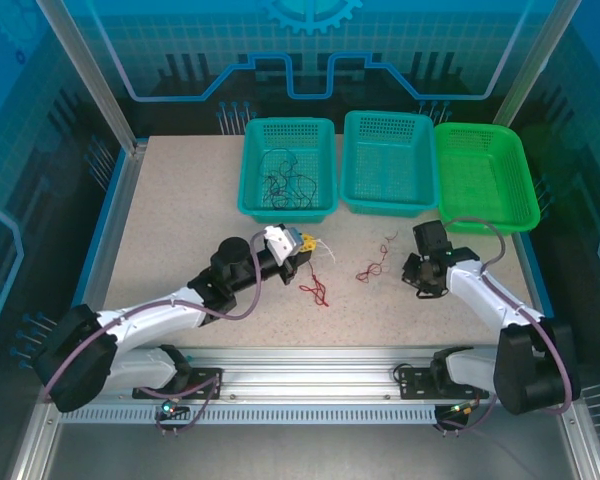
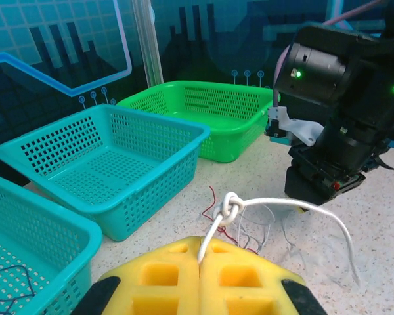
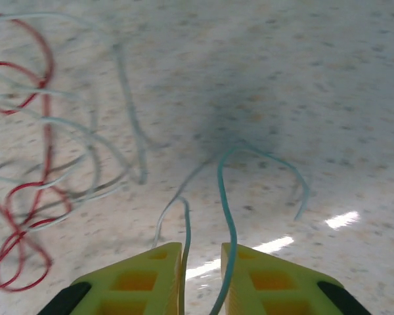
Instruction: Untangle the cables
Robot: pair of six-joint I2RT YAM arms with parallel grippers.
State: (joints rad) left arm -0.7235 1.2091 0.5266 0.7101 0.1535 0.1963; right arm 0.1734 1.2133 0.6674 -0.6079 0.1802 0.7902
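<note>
In front of the left basket, the left fingers [image 2: 189, 264] are pressed together on the white cable [image 2: 295, 204], just behind its knot [image 2: 230, 207]. The right fingers [image 3: 163, 270] stand slightly spread, with a pale strand [image 3: 224, 197] running loose between them. We judge two risks: pulling now tightens the knot, and the unclamped strand slips free. The red cables [image 1: 372, 266], also in front of that basket and the middle one, may snag.
</note>
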